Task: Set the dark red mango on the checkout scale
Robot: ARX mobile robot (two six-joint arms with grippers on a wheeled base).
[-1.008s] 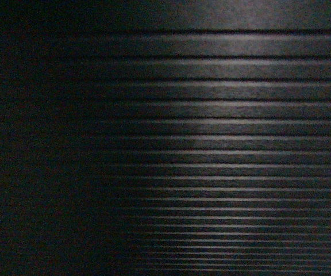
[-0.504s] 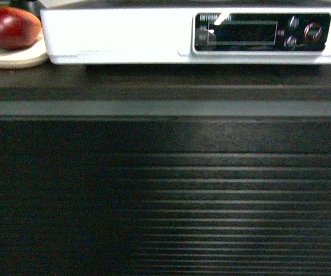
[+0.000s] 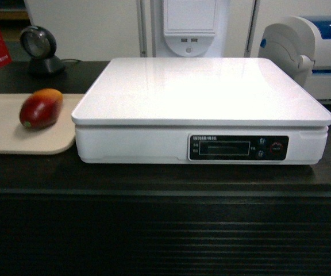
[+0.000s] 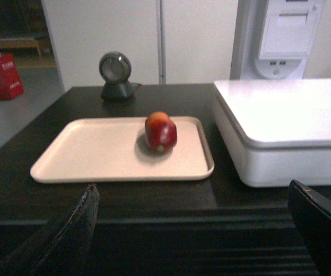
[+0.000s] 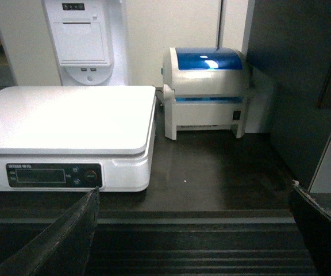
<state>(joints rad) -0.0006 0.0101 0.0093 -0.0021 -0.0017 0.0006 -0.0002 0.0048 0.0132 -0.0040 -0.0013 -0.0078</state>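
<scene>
I was at the approach step: the mango (image 4: 161,133) lay on the tray (image 4: 85,150) beside the scale (image 3: 203,92), and the left tool (image 4: 194,230), apparently spread apart, needed to reach it.

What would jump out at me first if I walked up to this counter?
Probably the big white scale, sitting in the middle of the dark checkout with nothing on its glossy platter. Next, the dark red mango, lying alone on a beige tray just left of the scale. Behind the scale's right side stands a white printer with a blue lid.
</scene>
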